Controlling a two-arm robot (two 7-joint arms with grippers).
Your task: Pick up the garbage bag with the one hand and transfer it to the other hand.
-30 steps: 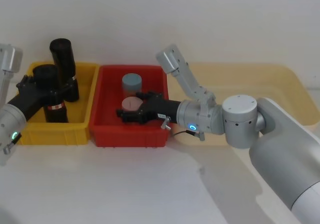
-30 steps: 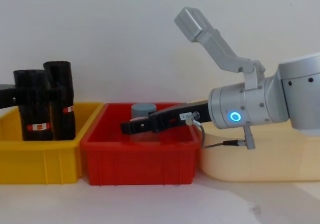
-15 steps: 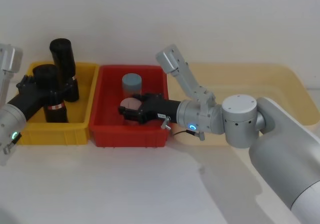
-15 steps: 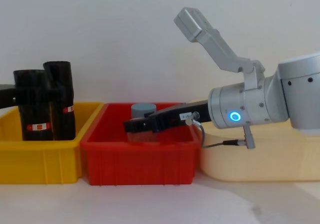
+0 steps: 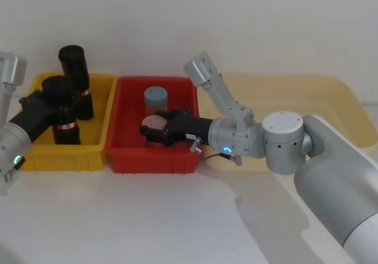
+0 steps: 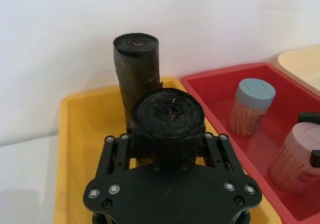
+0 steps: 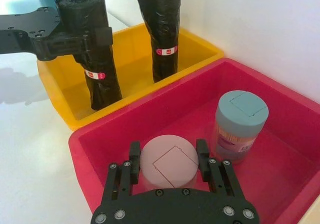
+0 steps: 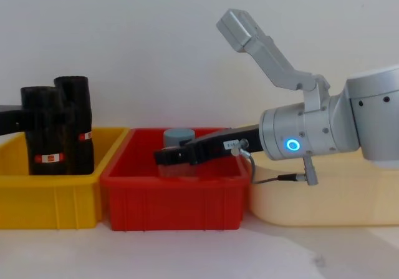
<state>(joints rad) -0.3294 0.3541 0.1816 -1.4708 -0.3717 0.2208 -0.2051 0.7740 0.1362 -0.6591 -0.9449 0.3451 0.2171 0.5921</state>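
While the garbage bag (image 5: 66, 128) is standing in the yellow bin (image 5: 65, 157), head view, the left claw (image 5: 61, 103) is clamping its middle, likely for lifting. Left wrist: fingers (image 6: 211, 148) are pressing both flanks. Right wrist: the right claw (image 7: 168, 147) is sitting part-open, straddling the pink cylinder (image 7: 167, 166) in the red bin (image 7: 280, 108). Chest: bin wall is hiding the bag's base.

No legible writing is showing. The red-and-white band (image 7: 95, 74) on the garbage bag (image 7: 92, 43) and the white sticker (image 8: 232, 145) on the right gripper (image 8: 163, 156) are carrying marks too small to read.
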